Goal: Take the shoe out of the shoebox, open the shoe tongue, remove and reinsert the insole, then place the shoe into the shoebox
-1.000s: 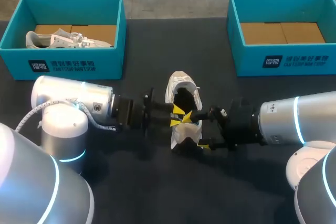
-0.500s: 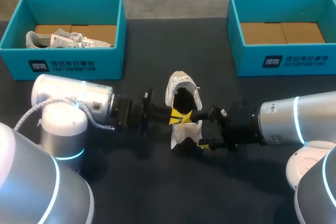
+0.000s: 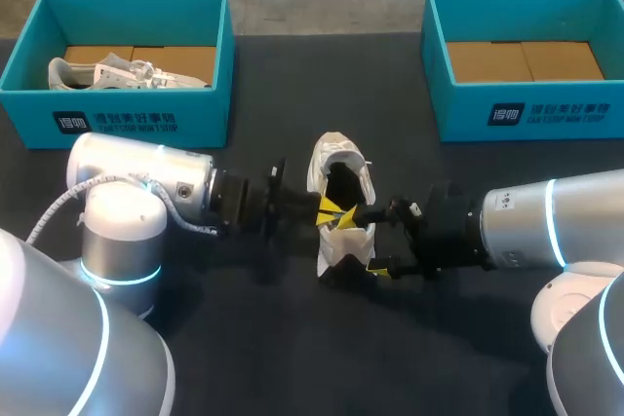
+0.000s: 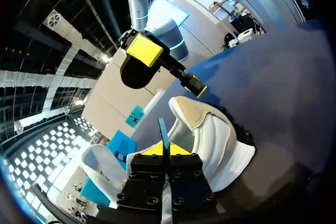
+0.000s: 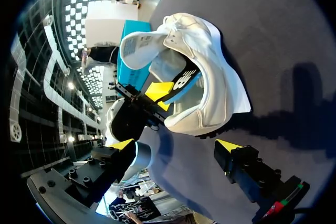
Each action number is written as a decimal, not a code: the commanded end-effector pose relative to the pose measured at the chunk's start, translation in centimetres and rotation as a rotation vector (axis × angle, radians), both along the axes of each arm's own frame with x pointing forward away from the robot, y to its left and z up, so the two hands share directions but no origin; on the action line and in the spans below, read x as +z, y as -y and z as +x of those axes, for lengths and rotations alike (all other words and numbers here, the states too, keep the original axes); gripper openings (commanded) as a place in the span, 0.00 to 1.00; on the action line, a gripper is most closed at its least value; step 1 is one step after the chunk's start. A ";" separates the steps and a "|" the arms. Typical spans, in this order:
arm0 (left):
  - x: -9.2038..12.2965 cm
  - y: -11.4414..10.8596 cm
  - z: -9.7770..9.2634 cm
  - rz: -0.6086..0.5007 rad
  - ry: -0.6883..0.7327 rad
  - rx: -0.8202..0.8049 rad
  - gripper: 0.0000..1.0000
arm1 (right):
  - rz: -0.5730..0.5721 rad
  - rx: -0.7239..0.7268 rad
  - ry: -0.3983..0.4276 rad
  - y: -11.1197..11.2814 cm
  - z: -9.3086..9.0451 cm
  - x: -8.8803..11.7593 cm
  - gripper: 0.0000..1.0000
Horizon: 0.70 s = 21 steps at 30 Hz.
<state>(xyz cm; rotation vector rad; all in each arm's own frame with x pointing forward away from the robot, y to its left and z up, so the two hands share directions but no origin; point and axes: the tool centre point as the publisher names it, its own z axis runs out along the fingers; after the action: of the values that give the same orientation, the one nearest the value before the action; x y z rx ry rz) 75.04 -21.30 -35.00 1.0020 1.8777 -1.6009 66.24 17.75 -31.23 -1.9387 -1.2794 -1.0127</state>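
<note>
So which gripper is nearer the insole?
Left. The left gripper pinches the insole inside the shoe; the right gripper stands open at the shoe's heel end.

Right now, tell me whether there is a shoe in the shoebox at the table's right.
No: the right shoebox shows only its brown cardboard floor, with no shoe inside.

A dark desk (image 3: 273,75) carries a left shoebox (image 3: 136,120) and a right shoebox (image 3: 531,112), both teal and open, along its far edge. A white shoe (image 3: 338,151) sits mid-desk, well apart from both.
</note>
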 end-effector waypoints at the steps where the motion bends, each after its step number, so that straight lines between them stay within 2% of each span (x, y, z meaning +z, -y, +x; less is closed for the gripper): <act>1: -0.1 0.2 0.0 -0.001 -0.005 -0.008 0.05 | -0.009 -0.005 -0.001 -0.3 -0.1 0.1 1.00; 2: 0.0 0.0 -0.1 -0.001 -0.008 -0.010 0.24 | -0.009 -0.005 -0.001 -0.3 -0.1 0.1 1.00; 4: 0.1 -0.1 -0.3 -0.004 -0.013 -0.010 0.35 | -0.009 -0.005 -0.001 -0.3 -0.1 0.1 1.00; 5: 0.2 -0.2 -0.4 -0.004 -0.014 -0.011 0.38 | -0.009 -0.005 -0.001 -0.3 -0.1 0.1 1.00; 9: 0.5 -0.4 -0.8 -0.006 -0.016 -0.016 0.39 | -0.009 -0.005 -0.001 -0.3 -0.1 0.1 1.00; 12: 0.7 -0.4 -1.2 -0.010 -0.017 -0.022 0.36 | -0.009 -0.005 -0.001 -0.3 -0.1 0.1 1.00; 15: 0.7 -0.2 -1.5 -0.006 -0.014 -0.039 0.25 | -0.009 -0.005 -0.001 -0.3 -0.1 0.1 1.00; 16: 0.7 -0.1 -1.5 -0.003 -0.013 -0.044 0.20 | -0.009 -0.005 -0.001 -0.3 -0.1 0.1 1.00; 18: 0.7 0.0 -1.6 0.001 -0.010 -0.051 0.00 | -0.009 -0.005 -0.001 -0.3 -0.1 0.1 1.00; 21: 0.6 0.1 -1.6 0.010 -0.006 -0.062 0.00 | -0.009 -0.005 -0.001 -0.3 -0.1 0.1 1.00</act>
<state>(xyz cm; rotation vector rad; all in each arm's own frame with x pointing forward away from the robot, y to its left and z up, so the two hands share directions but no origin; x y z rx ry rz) 73.20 -21.21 -34.37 1.0620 1.8730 -1.6339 66.24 17.75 -31.23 -1.9387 -1.2794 -1.0127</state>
